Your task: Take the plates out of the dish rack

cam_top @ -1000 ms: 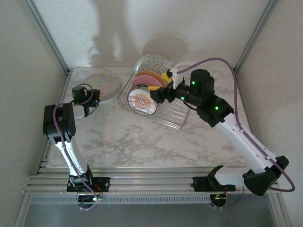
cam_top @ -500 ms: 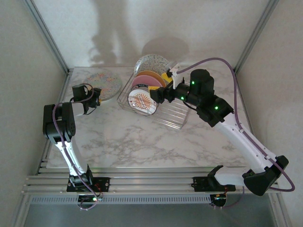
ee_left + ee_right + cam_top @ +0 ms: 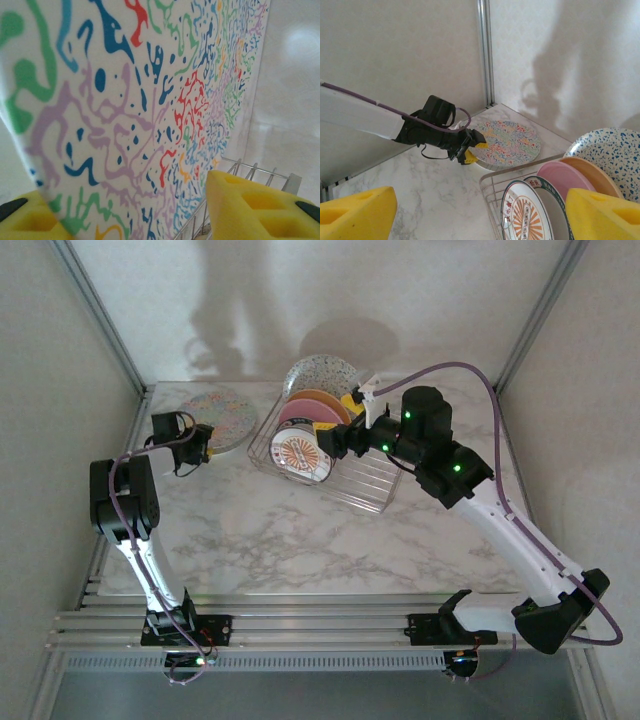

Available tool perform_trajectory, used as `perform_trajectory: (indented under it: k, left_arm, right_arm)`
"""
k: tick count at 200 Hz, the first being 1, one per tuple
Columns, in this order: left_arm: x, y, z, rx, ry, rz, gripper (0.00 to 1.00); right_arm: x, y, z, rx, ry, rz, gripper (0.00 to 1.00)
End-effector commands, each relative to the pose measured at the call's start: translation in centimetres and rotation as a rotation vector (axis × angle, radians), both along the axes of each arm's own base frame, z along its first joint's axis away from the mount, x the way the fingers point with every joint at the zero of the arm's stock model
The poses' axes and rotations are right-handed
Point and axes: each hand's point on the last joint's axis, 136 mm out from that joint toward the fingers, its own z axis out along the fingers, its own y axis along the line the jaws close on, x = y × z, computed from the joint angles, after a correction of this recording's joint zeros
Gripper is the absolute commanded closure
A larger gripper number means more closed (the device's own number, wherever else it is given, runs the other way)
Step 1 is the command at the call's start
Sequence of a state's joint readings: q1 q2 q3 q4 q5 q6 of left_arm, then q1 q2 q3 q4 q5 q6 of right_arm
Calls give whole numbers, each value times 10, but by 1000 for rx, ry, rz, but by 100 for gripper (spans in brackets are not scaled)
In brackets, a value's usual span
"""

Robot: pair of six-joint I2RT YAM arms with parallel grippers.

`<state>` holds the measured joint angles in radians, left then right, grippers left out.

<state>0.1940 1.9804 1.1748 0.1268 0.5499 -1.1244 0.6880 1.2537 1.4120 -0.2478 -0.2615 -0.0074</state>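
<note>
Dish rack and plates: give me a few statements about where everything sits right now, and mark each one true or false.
1. The rack holds five plates. True.
2. The mosaic plate stands in the rack. False: it lies flat on the table, left of the rack.
3. The sunburst plate is the front one in the rack, nearest the arms' bases. True.
4. The right gripper grips a plate. False: its jaws are open with nothing between them.
5. The left gripper is at the mosaic plate's edge. True.
</note>
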Motion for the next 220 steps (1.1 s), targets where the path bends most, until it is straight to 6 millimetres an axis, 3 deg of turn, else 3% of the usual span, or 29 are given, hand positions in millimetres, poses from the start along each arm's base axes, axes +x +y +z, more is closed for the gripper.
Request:
perform_trajectory:
  k: [1, 79, 127, 160, 220]
  left_arm:
    - [3, 11, -6, 29, 37, 17, 49]
    - [-4, 15, -9, 49, 89, 32, 48]
    - [-8, 16, -4, 55, 95, 37, 45]
    - [-13, 17, 12, 67, 82, 52, 40]
    - [-28, 10, 59, 94, 17, 99, 30]
  right_arm:
    - [-7, -3, 23, 39, -38, -1, 12]
    - [-4, -3, 22, 35, -33, -13, 12]
    - [5, -16, 25, -18, -59, -97, 11]
    - [30, -49, 36, -64, -76, -260, 10]
    - [108, -128, 35, 31, 48, -517, 11]
